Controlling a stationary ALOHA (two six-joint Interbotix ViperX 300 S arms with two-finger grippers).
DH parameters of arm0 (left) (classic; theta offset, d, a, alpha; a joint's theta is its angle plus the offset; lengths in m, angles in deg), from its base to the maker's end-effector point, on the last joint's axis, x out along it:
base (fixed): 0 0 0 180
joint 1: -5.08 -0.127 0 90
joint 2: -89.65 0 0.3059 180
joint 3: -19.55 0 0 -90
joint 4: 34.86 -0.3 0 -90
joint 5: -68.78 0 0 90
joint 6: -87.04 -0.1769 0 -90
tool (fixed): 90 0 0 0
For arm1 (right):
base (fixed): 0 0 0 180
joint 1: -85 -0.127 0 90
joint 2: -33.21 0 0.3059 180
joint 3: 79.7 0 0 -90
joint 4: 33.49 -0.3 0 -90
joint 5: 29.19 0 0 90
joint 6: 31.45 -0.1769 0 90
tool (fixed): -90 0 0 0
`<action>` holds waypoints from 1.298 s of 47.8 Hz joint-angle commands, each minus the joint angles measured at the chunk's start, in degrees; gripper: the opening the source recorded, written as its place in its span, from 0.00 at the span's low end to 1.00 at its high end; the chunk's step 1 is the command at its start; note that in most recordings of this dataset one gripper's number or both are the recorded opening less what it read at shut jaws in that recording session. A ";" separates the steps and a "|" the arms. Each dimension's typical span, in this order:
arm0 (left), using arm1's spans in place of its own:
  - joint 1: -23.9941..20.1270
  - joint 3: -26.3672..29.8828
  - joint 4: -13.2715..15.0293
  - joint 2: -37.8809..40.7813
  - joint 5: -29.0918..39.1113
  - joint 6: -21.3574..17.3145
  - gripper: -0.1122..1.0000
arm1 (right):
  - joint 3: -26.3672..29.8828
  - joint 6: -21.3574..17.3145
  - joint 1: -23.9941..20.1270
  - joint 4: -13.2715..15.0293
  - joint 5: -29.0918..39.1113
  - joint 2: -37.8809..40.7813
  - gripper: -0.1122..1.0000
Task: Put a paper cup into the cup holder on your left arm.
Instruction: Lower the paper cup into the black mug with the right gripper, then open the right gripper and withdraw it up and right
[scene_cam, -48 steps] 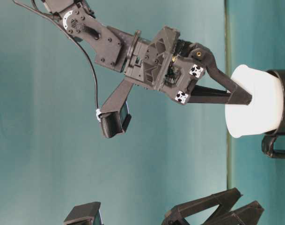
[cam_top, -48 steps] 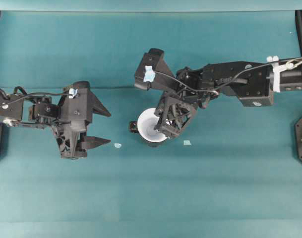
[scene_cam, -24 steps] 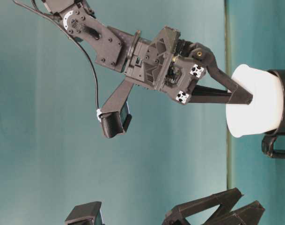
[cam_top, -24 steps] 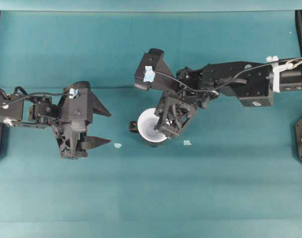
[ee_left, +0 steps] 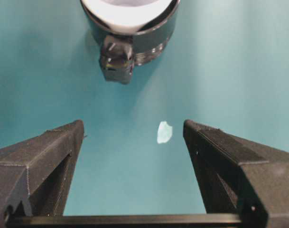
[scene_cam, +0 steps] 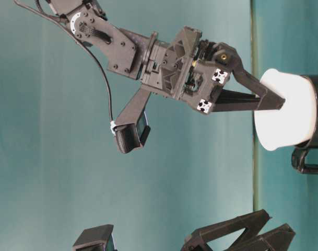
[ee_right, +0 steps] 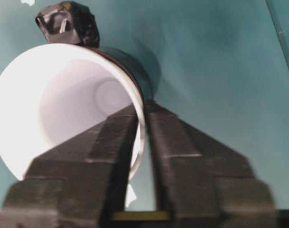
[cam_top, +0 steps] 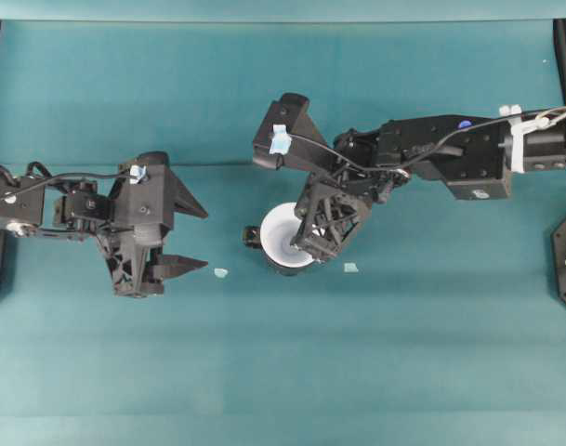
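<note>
- Overhead: right gripper (cam_top: 306, 243) directly over paper cup (cam_top: 281, 234), cup seated in cup holder (cam_top: 284, 264); left gripper (cam_top: 194, 240) well off to the side, jaws spread wide, empty.
- Table-level: right gripper (scene_cam: 273, 102) straddling cup rim, one finger inside, one outside; paper cup (scene_cam: 284, 116) white, conical, sunk partway into glossy black cup holder (scene_cam: 315, 115).
- Right wrist: narrow gap visible between fingers (ee_right: 111, 137) and cup wall; jaws parted slightly, apparently releasing, no firm pinch seen.
- Left wrist: cup holder (ee_left: 153, 35) ahead, centred between spread jaws, handle facing camera.
- Advice: open fully, then lift straight up, no rim drag, to avoid tipping cup out.
</note>
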 commanded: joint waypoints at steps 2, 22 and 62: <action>-0.09 0.97 -0.09 -0.18 -0.44 0.09 0.89 | 0.53 0.18 -0.18 -0.35 -0.35 -0.53 0.40; -0.09 0.97 -0.09 -0.18 -0.44 0.18 0.89 | 0.35 0.18 -0.26 -1.05 -0.97 -1.14 0.68; -0.09 0.97 -0.09 0.00 -0.44 0.18 0.89 | -1.76 0.09 -0.79 0.09 -1.85 -7.38 0.69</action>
